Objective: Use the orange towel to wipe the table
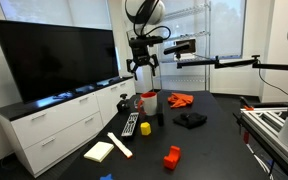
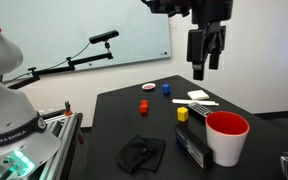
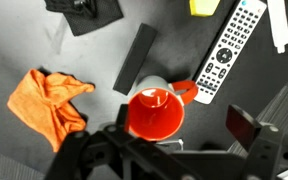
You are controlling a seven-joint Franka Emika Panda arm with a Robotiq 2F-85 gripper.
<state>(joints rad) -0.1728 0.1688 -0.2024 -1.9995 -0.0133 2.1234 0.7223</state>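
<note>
The orange towel (image 1: 180,99) lies crumpled on the black table, just beyond a red mug (image 1: 149,101). In the wrist view the towel (image 3: 49,100) is at the lower left and the mug (image 3: 154,112) sits directly below the camera. My gripper (image 1: 142,68) hangs high above the mug, open and empty. It also shows in an exterior view (image 2: 206,50) and in the wrist view (image 3: 159,142). The towel is out of sight in the exterior view that shows the mug (image 2: 227,137) up close.
On the table are a remote (image 3: 224,55), a black bar (image 3: 134,58), a black cloth (image 1: 191,119), a yellow block (image 1: 146,127), a red block (image 1: 172,156), a notepad (image 1: 100,151) and a white stick (image 1: 120,145). A monitor (image 1: 59,55) stands on white cabinets beside the table.
</note>
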